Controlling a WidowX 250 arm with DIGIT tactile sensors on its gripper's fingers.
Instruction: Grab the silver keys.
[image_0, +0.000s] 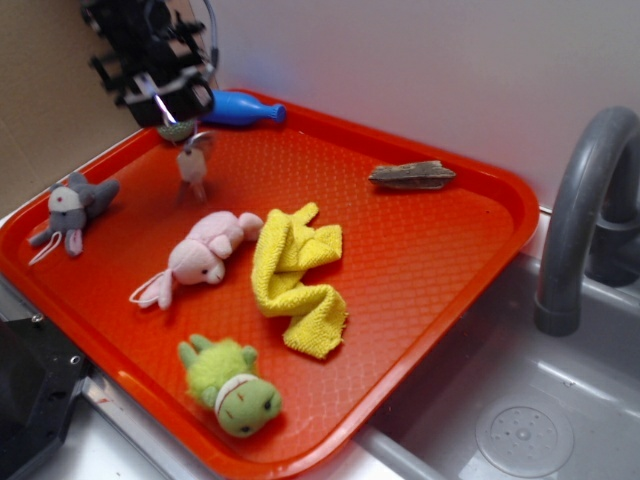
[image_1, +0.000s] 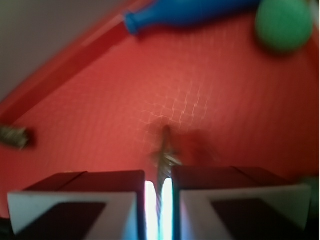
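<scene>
Beside a grey sink, an orange tray (image_0: 470, 240) holds plush toys and a yellow cloth (image_0: 293, 275). At its far left corner the arm is raised above the surface, gripper (image_0: 166, 104) pointing down. Its fingers (image_1: 227, 200) are pressed together on the silver keys (image_0: 193, 163), which hang below, near a blue bottle (image_0: 240, 108).

A pale wall (image_0: 420, 70) backs a grey sink (image_0: 520, 420) with its faucet (image_0: 585, 210).
</scene>
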